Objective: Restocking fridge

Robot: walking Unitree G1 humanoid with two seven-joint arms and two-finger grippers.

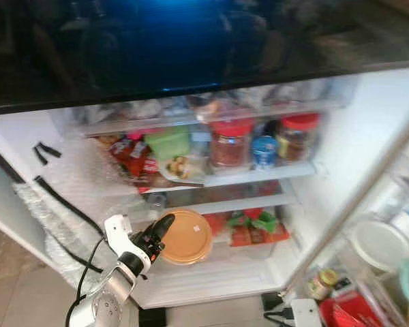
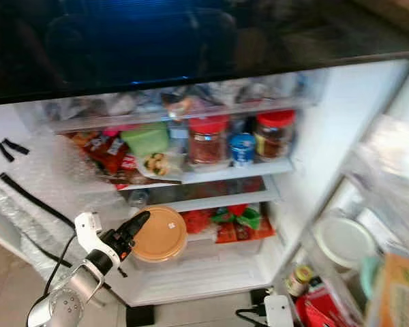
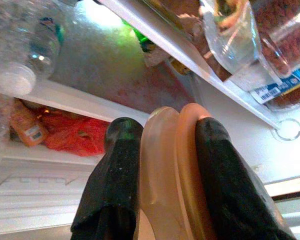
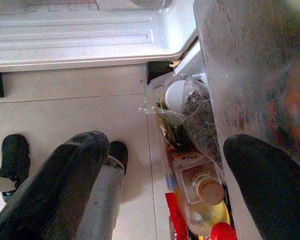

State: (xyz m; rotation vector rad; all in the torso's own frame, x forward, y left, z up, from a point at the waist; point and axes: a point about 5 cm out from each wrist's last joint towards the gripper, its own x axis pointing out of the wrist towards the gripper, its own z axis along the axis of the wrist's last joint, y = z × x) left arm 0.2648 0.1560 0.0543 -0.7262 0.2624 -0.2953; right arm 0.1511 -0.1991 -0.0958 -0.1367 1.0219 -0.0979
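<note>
The left gripper (image 1: 165, 225) clamps an orange lidded container (image 1: 185, 236) by its rim, holding it before the open fridge's lower shelf (image 1: 225, 262), probably mid-placement. Next it needs sliding in level. The right gripper (image 4: 160, 185) hangs open near the floor.

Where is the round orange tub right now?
The round orange tub is pinched in the left gripper, held in front of the fridge's lower shelf, just left of the red and green packets.
</note>
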